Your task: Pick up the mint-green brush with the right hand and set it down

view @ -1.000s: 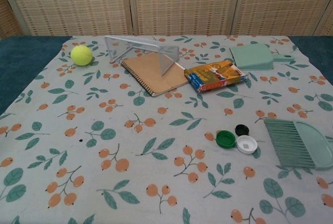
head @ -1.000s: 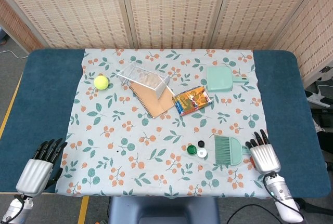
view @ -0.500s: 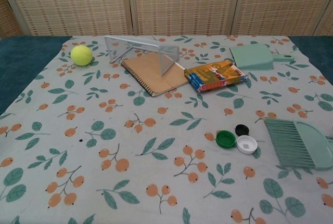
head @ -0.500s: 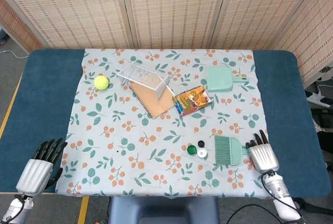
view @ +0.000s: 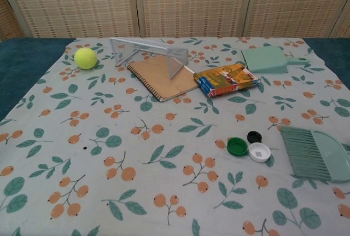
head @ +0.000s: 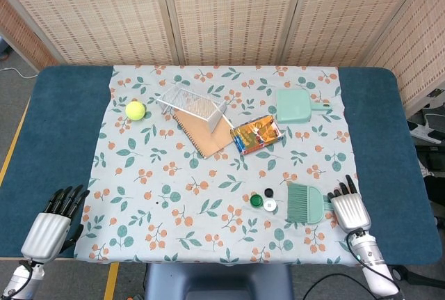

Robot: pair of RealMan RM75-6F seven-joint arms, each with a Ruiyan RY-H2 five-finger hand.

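Observation:
The mint-green brush (head: pixel 304 202) lies on the floral cloth near the front right, bristles pointing left; the chest view shows the brush (view: pixel 315 153) at its right edge. My right hand (head: pixel 349 207) sits over the brush's handle, hiding it, with the fingers curling around it. This hand is outside the chest view. My left hand (head: pixel 50 225) hovers at the front left corner above the blue table cover, fingers apart and holding nothing.
Three bottle caps (head: pixel 263 201) lie just left of the brush. Further back are a mint-green dustpan (head: pixel 295 105), a snack box (head: pixel 257 133), a brown notebook (head: pixel 206 130) under a clear rack (head: pixel 192 104), and a tennis ball (head: pixel 135 110).
My right hand slid left onto the brush handle and its fingers curled in. The brush shifted and turned slightly. The left hand stayed still.

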